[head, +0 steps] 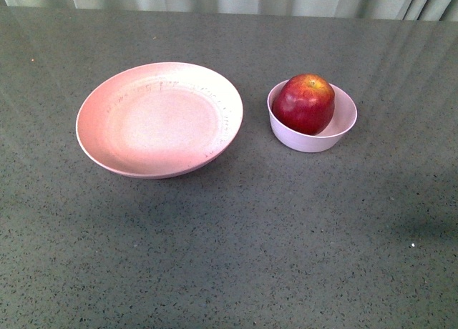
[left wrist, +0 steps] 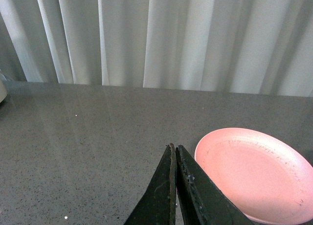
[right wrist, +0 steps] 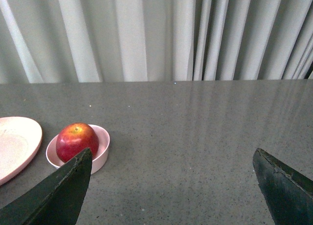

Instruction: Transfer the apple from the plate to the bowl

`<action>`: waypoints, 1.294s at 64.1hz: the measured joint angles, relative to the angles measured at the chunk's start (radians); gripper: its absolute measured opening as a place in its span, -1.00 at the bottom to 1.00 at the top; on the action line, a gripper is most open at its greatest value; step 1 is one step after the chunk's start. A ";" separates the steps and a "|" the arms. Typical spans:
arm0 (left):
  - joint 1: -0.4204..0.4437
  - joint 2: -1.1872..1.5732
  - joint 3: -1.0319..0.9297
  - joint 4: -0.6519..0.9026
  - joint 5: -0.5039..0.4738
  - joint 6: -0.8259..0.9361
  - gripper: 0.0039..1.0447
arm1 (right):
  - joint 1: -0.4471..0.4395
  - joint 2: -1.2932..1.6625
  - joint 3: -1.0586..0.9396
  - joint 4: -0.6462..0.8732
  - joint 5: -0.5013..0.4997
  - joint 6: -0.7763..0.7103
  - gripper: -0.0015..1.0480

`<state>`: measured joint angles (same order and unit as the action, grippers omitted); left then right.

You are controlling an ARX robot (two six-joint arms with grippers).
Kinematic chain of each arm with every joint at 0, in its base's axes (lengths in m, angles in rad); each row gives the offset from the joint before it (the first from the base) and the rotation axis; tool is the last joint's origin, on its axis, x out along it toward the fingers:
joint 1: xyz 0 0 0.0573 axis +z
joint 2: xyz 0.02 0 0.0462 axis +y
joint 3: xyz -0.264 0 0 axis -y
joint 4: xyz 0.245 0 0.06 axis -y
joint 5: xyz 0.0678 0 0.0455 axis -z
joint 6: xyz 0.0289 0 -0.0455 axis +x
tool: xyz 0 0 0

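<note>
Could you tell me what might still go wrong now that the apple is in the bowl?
The apple stands well above the rim of the small bowl and leans toward one side, so a bump might roll it out or tip the bowl. The open right gripper sits near the bowl, so a careless move could clip it. The plate is empty; nothing else looks risky.

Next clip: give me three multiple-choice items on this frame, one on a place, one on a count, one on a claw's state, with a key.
1. Where is the apple?
A. on the plate
B. in the bowl
C. on the table

2. How many dishes are on the table?
A. one
B. two
C. three

3. How do the claws stand?
A. both open
B. left open, right shut
C. left shut, right open

Key:
1 B, the apple sits inside the bowl.
2 B, only the plate and the bowl.
3 C, the left claw has its tips together, while the right claw is spread wide.
</note>
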<state>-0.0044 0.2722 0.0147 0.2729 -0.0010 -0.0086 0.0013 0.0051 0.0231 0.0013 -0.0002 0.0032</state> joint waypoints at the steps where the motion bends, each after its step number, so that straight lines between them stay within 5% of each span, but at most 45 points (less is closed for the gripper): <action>1: 0.000 -0.006 0.000 -0.006 0.000 0.000 -0.97 | 0.000 0.000 0.000 0.000 0.000 0.000 0.83; 23: 0.000 -0.101 0.000 -0.100 0.000 0.000 -0.97 | 0.000 0.000 0.000 0.000 0.000 0.000 0.83; 30: 0.000 -0.234 0.000 -0.262 0.000 0.000 -0.97 | 0.000 0.000 0.000 0.000 0.000 0.000 0.83; 48: 0.001 -0.257 0.000 -0.273 0.001 0.000 -0.96 | 0.000 0.000 0.000 0.000 0.000 0.000 0.83; 83: 0.001 -0.257 0.000 -0.273 0.000 0.000 0.86 | 0.000 0.000 0.000 0.000 0.000 0.000 0.83</action>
<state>-0.0032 0.0151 0.0151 -0.0002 -0.0006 -0.0082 0.0013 0.0051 0.0231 0.0013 -0.0002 0.0032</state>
